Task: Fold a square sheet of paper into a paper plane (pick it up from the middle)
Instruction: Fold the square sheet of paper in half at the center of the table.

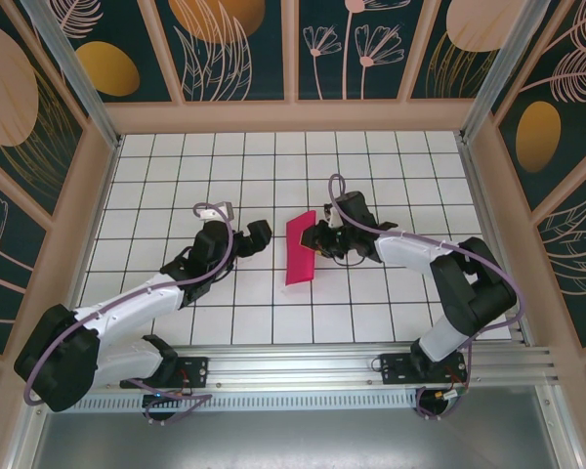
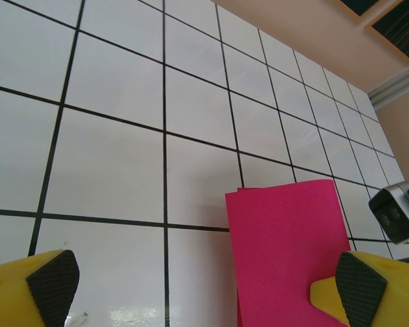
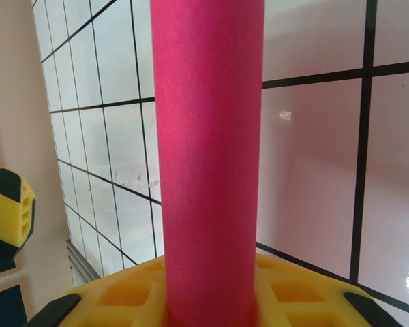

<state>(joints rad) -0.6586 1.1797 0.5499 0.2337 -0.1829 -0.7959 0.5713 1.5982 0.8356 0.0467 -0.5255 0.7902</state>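
Jaws part open around a folded sheet of pink paper [image 1: 300, 252], the right gripper [image 1: 322, 238] pinches it from its right side near the middle of the tiled table [image 1: 176, 176]. The left gripper [image 1: 252, 234] hangs just beside the sheet's opposite edge, its jaws spread wide and holding nothing. Seen from the right wrist, the paper [image 3: 208, 157] rises as a narrow band from between the part-open yellow fingers [image 3: 123, 296].

The sheet looks thin, light and limp, likely to sag, slide on the glossy tiles or take a stray crease if squeezed hard. The firmest hold is probably along the doubled fold, about halfway down its length.

The sheet is folded into a slim strip. Its long axis runs from the arms' side toward the far wall, leaning slightly right at the far end. Both ends are blunt, so it has no nose to point yet.
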